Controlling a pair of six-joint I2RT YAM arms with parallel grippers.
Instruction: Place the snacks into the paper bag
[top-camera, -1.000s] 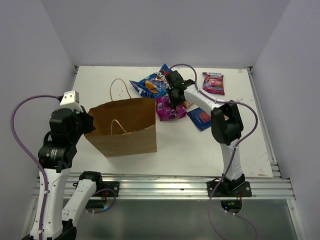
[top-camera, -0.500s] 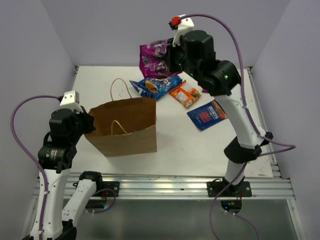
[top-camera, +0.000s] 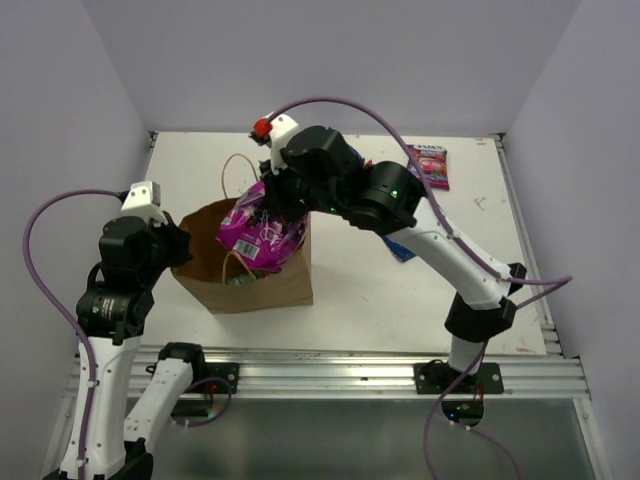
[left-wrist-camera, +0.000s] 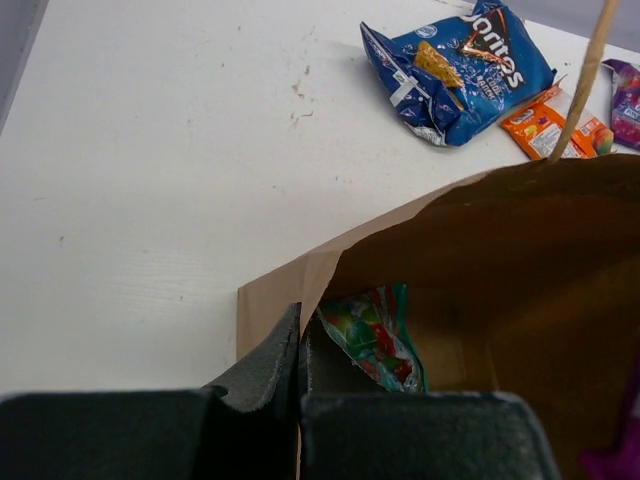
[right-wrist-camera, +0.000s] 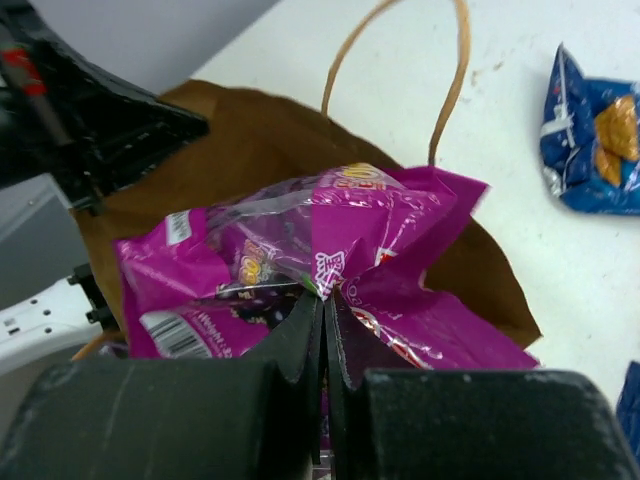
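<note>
Paper bag (top-camera: 262, 278): upright on the table (top-camera: 400, 300), left of centre, mouth open; one handle loop stands above the far rim.
Left pincer (left-wrist-camera: 300, 335): pressed together on the bag's near-left rim, pinching the paper.
Right pincer (right-wrist-camera: 322, 300): clamped on the middle of the purple packet (right-wrist-camera: 300, 250); the packet hangs crumpled over the bag's open mouth; how deep its lower edge reaches cannot be told.
Teal-green packet (left-wrist-camera: 375, 340): inside the bag, low against the wall.
Blue chip bag (left-wrist-camera: 460, 70) and orange packet (left-wrist-camera: 540, 125): flat on the table beyond the bag, touching each other.
Pink-magenta packet (top-camera: 428, 165): far right of the table, well apart from the bag.
</note>
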